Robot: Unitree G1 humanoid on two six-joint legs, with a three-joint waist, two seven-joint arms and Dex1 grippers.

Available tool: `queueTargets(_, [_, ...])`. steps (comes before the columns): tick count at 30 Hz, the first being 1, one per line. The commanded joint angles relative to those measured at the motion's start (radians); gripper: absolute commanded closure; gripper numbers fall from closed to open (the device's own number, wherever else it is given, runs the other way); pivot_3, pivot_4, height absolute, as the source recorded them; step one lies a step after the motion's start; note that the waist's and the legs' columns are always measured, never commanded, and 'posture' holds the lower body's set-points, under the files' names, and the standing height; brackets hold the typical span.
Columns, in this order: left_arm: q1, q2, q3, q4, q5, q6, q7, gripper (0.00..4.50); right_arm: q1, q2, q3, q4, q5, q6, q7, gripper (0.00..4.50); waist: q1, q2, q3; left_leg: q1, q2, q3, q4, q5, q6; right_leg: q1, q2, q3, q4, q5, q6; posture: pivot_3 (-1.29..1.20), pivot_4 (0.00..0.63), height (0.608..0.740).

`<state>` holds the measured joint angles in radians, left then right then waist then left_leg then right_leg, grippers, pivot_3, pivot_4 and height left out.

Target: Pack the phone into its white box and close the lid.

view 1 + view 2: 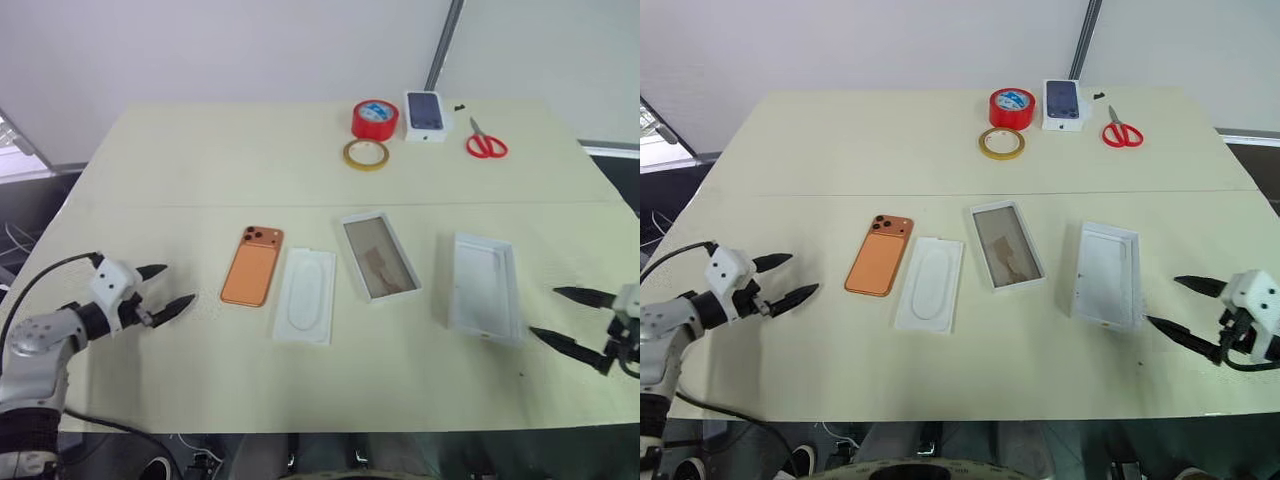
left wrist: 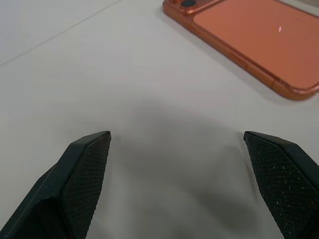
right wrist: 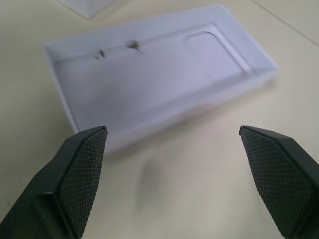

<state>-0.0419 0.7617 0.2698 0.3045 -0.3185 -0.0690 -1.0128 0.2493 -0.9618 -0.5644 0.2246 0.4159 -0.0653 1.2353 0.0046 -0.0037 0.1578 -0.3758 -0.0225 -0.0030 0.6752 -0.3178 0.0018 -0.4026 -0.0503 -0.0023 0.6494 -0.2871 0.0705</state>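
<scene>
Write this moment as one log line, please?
phone: on table, unpacked | white box: empty | lid: off, beside box | left gripper: open near phone | right gripper: open near lid

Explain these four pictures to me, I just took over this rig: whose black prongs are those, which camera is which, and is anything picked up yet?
The two wide pictures come from the robot's head, looking down at a table. The two close-ups come from cameras on its wrists. The black prongs are its grippers: the left gripper and the right gripper, both open, holding nothing.

On the table lie the orange phone, a flat white insert, the white box with a brownish floor, and the lid, inside up. At the far edge: red tape, yellowish tape, a small box picturing a phone, and scissors.
</scene>
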Motion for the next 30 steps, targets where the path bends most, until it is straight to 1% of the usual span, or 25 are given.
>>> queueTargets(1, [0.003, 0.01, 0.044, -0.04, -0.028, -0.006, 0.006, 0.02, 0.002, -0.009, -0.04, 0.002, 0.017, -0.004, 0.007, 0.05, 0.001, 0.0, 0.0, 0.0, 0.0, 0.0, 0.0, 0.0, 0.0, 0.0, 0.0, 0.0, 0.0, 0.0, 0.0, 0.0, 0.15, 0.74])
queueTargets(6, [-0.015, 0.004, 0.024, -0.056, -0.017, -0.031, 0.007, 0.02, -0.017, -0.008, -0.016, -0.017, 0.007, 0.002, -0.002, 0.05, 0.002, 0.0, 0.0, 0.0, 0.0, 0.0, 0.0, 0.0, 0.0, 0.0, 0.0, 0.0, 0.0, 0.0, 0.001, 0.0, 0.15, 0.74])
queueTargets(9, [-0.004, 0.012, 0.0, -0.055, 0.029, -0.042, 0.024, 0.02, -0.028, -0.008, -0.008, -0.021, 0.003, -0.001, -0.004, 0.05, 0.002, 0.0, 0.0, 0.0, 0.0, 0.0, 0.0, 0.0, 0.0, 0.0, 0.0, 0.0, 0.0, 0.001, 0.001, 0.0, 0.15, 0.74])
queueTargets(12, [0.021, 0.012, -0.002, -0.076, 0.023, -0.056, 0.0, 0.02, -0.03, -0.012, -0.005, -0.022, -0.006, -0.008, 0.002, 0.05, 0.002, 0.0, 0.0, 0.0, 0.0, 0.0, -0.001, 0.0, 0.0, 0.0, 0.0, 0.0, 0.0, 0.001, 0.001, 0.0, 0.15, 0.74])
queueTargets(18, [-0.005, 0.007, 0.03, -0.066, -0.038, -0.074, -0.044, 0.02, -0.038, -0.013, 0.001, -0.038, -0.01, 0.01, -0.001, 0.05, 0.005, 0.0, 0.0, 0.0, 0.0, 0.0, -0.001, 0.0, 0.0, 0.0, 0.0, 0.0, -0.001, 0.0, 0.0, 0.0, 0.15, 0.74])
queueTargets(23, [-0.003, 0.009, 0.021, -0.069, -0.028, -0.113, -0.053, 0.02, -0.051, -0.005, 0.016, -0.063, -0.009, 0.031, -0.014, 0.05, 0.004, 0.0, 0.0, 0.0, 0.0, 0.0, -0.001, 0.0, 0.0, 0.0, 0.0, 0.0, -0.001, 0.0, 0.001, 0.0, 0.15, 0.74])
queueTargets(26, [-0.006, 0.009, 0.016, -0.098, -0.049, -0.065, -0.053, 0.02, -0.058, -0.007, 0.022, -0.064, -0.014, 0.03, -0.018, 0.05, 0.005, 0.0, 0.0, 0.0, 0.0, 0.0, -0.001, 0.0, 0.0, 0.0, 0.0, 0.0, -0.001, 0.001, 0.001, 0.0, 0.15, 0.74])
queueTargets(30, [-0.001, 0.01, 0.004, -0.193, -0.081, 0.083, -0.02, 0.02, -0.08, -0.016, 0.039, -0.081, -0.021, 0.03, -0.021, 0.05, 0.005, 0.0, 0.0, 0.0, 0.0, 0.0, -0.001, 0.0, 0.0, 0.0, 0.0, 0.0, -0.001, 0.001, 0.002, 0.0, 0.15, 0.74])
